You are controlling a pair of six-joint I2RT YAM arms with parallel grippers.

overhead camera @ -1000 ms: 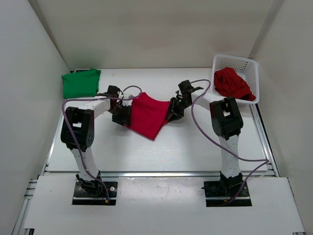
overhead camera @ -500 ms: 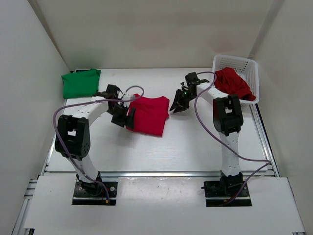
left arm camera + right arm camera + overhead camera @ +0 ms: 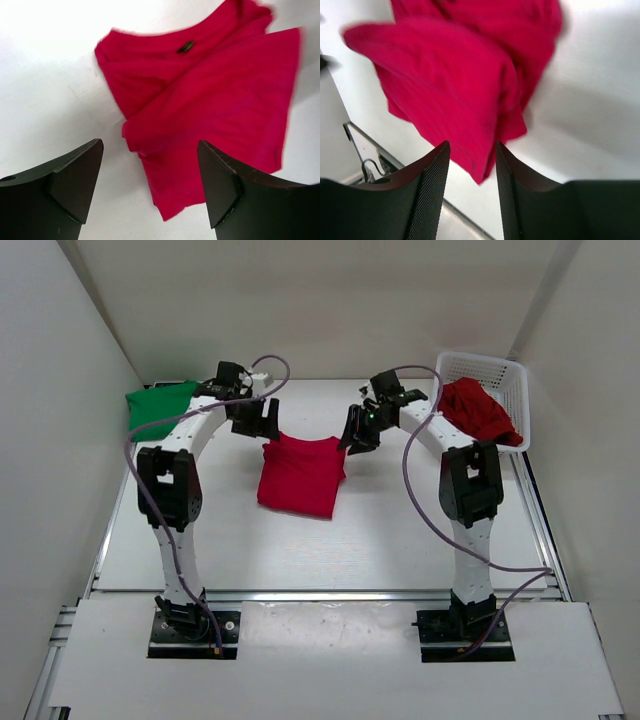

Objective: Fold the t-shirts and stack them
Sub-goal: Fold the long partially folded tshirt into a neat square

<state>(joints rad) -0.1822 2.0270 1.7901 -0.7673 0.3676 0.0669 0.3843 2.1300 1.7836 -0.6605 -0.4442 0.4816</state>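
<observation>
Two shirts folded, one left in the basket.
The green shirt point(image 3: 165, 410) lies folded well left of the basket point(image 3: 495, 368). A red shirt point(image 3: 300, 475) lies roughly folded on the bench point(image 3: 400, 530), between them. Over it the left fingers point(image 3: 70, 175) are spread wide and the right fingers point(image 3: 430, 190) narrow, both empty. The other red shirt point(image 3: 478, 410) sits crumpled in the basket, and nothing is stacked yet.

bright, even light; wrist blur
</observation>
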